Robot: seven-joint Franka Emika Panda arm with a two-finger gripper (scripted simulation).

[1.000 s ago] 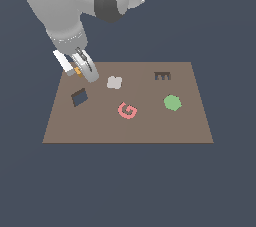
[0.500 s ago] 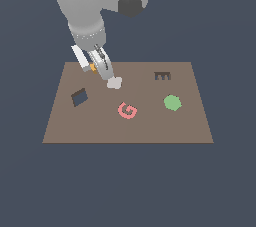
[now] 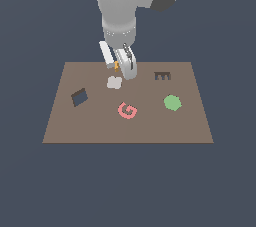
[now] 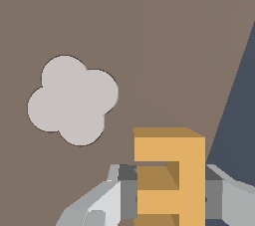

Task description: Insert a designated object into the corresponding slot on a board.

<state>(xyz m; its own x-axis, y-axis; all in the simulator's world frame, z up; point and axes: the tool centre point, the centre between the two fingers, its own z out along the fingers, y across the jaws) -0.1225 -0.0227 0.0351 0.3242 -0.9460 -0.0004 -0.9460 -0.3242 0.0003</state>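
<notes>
My gripper (image 3: 118, 66) is shut on the orange-yellow E block (image 4: 172, 172), held above the back middle of the brown board (image 3: 190, 126). In the exterior view only a sliver of the block (image 3: 116, 64) shows between the fingers. The wrist view shows the fingers (image 4: 107, 200) pressing both sides of the block. The dark E-shaped slot (image 3: 162, 76) lies on the board toward the exterior view's right of the gripper, near the back edge.
A pale grey clover-shaped piece (image 3: 114, 82) lies just below the gripper and also shows in the wrist view (image 4: 72, 100). A pink letter G (image 3: 127, 110), a green octagon-like piece (image 3: 172, 102) and a dark blue-grey square recess (image 3: 79, 97) are on the board.
The arm has carried the block toward the exterior view's right, from above the board's back left corner to above the back middle, closer to the slot.
</notes>
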